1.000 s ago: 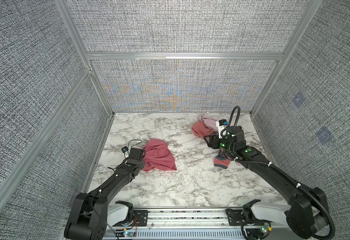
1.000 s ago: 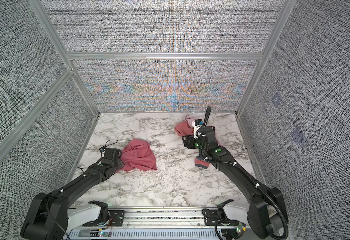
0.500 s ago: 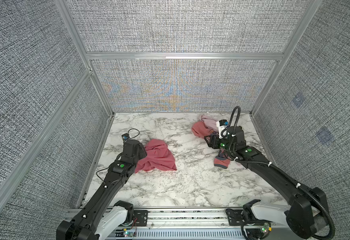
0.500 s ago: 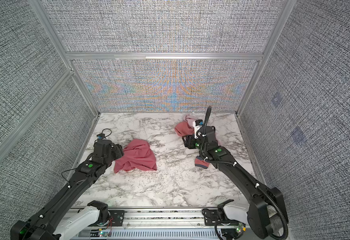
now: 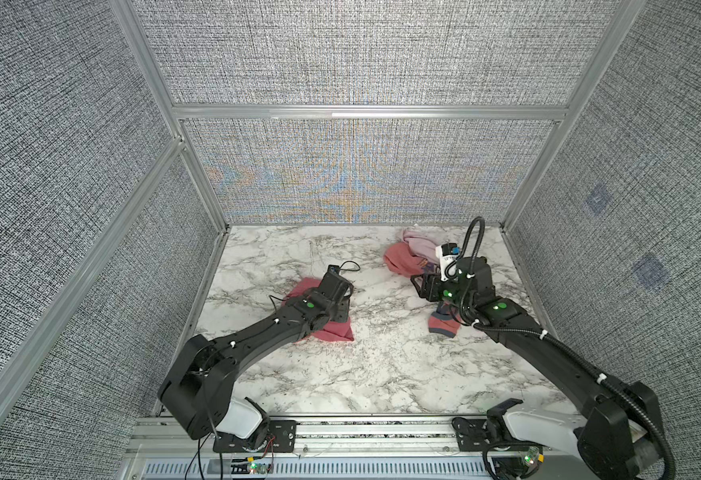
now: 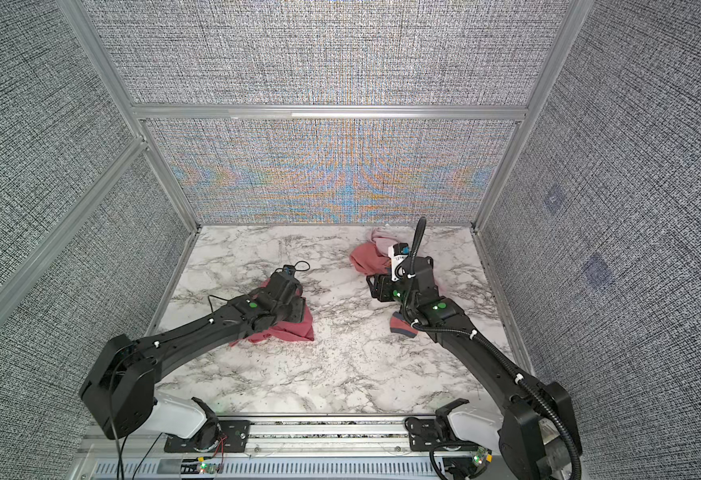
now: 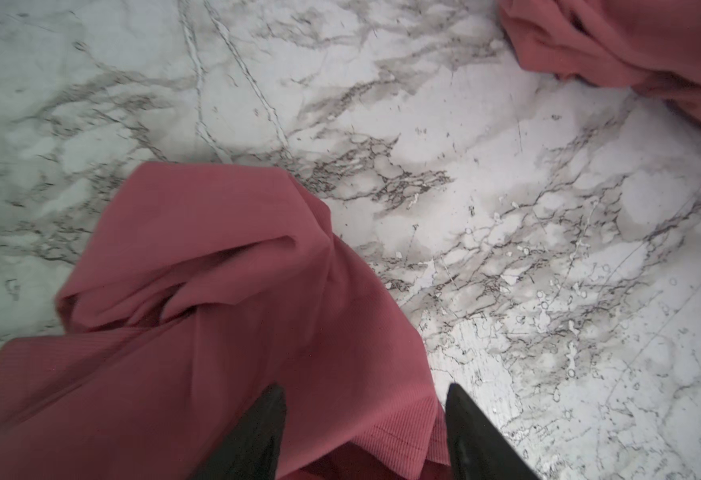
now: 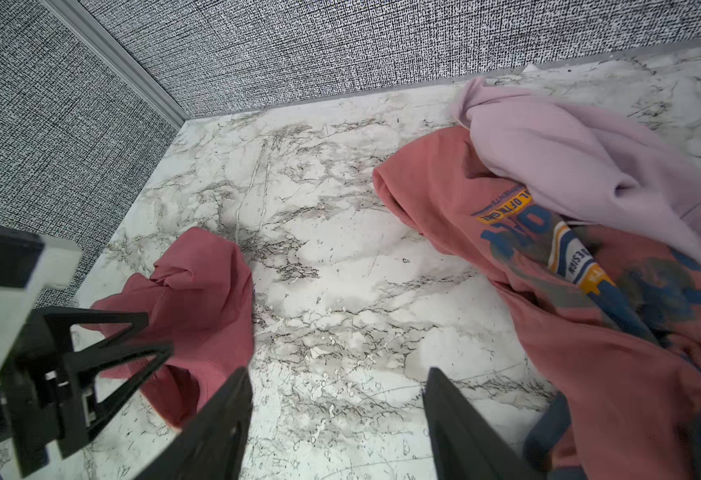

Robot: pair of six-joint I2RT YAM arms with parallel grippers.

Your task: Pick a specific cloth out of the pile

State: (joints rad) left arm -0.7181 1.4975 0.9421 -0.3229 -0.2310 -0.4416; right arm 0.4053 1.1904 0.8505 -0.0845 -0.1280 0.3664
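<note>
Aluminium rail (image 5: 361, 428) along the front edge carries both black arms (image 5: 265, 332). Beyond it, on the left half of the white, grey-veined marble counter (image 5: 382, 374), lies the plain dusty-red soft cloth (image 7: 216, 291), crumpled low and well apart from the pile (image 5: 407, 253). The left hand (image 7: 364, 390) hangs just over a stitched hem of it, fingers (image 7: 257, 436) spread and released, gripping nothing; one finger is above the fabric, the other at its edge.

I judge the cloth light, limp and finely ribbed, likely to drape and trail when lifted. A raised fold near its middle or the hem should give the surest pinch; a shallow grasp could slip off.

Further right, the right hand (image 8: 338, 374) is released too, over bare marble beside the pile in the far right corner: a red printed garment with grey-blue trim (image 8: 548, 299) under a pale lilac-pink cloth (image 8: 569, 158). The counter looks smooth and hard, so fabric should slide easily. Grey woven wall panels (image 5: 361, 54) in aluminium frames close three sides.
</note>
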